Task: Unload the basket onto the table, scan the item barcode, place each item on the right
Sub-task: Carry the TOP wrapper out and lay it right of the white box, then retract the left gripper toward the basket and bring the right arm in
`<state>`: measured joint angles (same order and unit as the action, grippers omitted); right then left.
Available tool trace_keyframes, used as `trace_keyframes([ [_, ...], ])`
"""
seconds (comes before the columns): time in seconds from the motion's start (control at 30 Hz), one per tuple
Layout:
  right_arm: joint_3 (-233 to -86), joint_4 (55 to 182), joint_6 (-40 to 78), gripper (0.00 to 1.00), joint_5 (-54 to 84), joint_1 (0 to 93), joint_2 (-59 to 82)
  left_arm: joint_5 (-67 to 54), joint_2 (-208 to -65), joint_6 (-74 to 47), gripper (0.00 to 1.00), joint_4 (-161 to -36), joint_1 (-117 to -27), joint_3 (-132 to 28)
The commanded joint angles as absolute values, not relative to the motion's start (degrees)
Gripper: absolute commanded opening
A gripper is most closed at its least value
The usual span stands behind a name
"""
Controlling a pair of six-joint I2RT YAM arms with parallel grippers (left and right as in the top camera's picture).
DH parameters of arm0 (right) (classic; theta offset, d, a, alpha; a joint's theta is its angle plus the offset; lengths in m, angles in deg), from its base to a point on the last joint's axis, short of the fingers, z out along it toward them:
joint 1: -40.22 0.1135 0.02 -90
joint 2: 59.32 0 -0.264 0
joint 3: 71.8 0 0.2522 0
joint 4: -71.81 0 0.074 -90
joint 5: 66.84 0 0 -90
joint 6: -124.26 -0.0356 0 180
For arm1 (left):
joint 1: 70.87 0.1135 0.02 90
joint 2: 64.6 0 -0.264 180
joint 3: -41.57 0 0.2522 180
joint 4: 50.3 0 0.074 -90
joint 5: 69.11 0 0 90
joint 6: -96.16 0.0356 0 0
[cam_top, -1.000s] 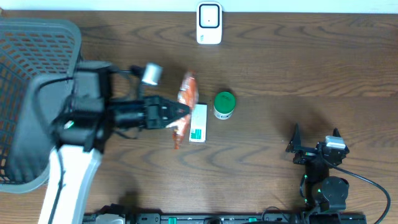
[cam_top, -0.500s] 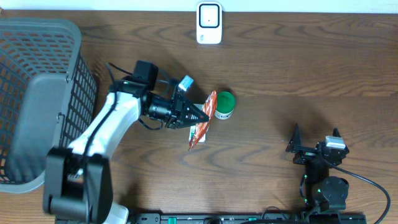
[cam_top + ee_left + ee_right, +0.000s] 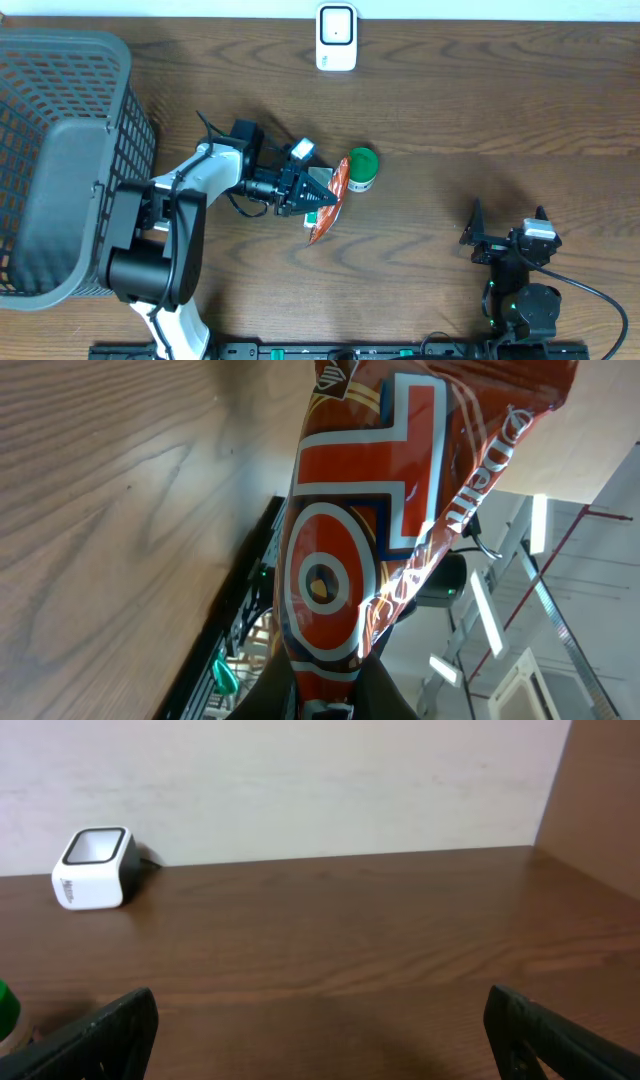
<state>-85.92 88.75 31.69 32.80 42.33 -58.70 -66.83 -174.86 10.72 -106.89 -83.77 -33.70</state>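
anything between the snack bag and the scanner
No, only bare table between snack bag and scanner in the overhead view; the green-lidded jar sits aside.

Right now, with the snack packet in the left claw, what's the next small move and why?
Probably set the snack packet down beside the jar: the left claw is shut on it, and has lowered it toward the table.

Overhead top-down; left wrist close-up; right wrist low toward shared scanner [image 3: 93, 868]
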Motion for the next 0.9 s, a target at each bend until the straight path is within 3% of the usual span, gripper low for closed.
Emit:
trace_keyframes([
  [0.0,-85.9,89.0,31.1,0.99,32.7,42.0,-58.9,-69.2,-176.6,12.1,0.08,-106.4,-83.3,-33.9],
  [0.13,-85.9,89.0,31.1,0.99,32.7,42.0,-58.9,-69.1,-177.8,11.9,0.09,-105.8,-81.9,-33.8],
  [0.17,-85.9,89.0,31.1,0.99,32.7,42.0,-58.9,-69.1,-178.1,11.9,0.17,-105.7,-81.5,-33.8],
  [0.23,-85.9,89.0,31.1,0.99,32.7,42.0,-58.9,-69.1,-178.4,11.9,0.47,-105.5,-81.2,-33.8],
  [0.27,-85.9,89.0,31.1,0.99,32.7,42.0,-58.9,-69.1,-178.5,11.9,0.72,-105.5,-81.0,-33.8],
  [0.3,-85.9,89.0,31.1,0.99,32.7,42.0,-58.9,-69.1,-178.6,11.9,0.80,-105.5,-80.6,-33.8],
  [0.87,-85.9,89.0,31.1,0.99,32.7,42.0,-58.9,-67.8,-178.5,11.5,0.84,-105.6,-73.2,-33.8],
])
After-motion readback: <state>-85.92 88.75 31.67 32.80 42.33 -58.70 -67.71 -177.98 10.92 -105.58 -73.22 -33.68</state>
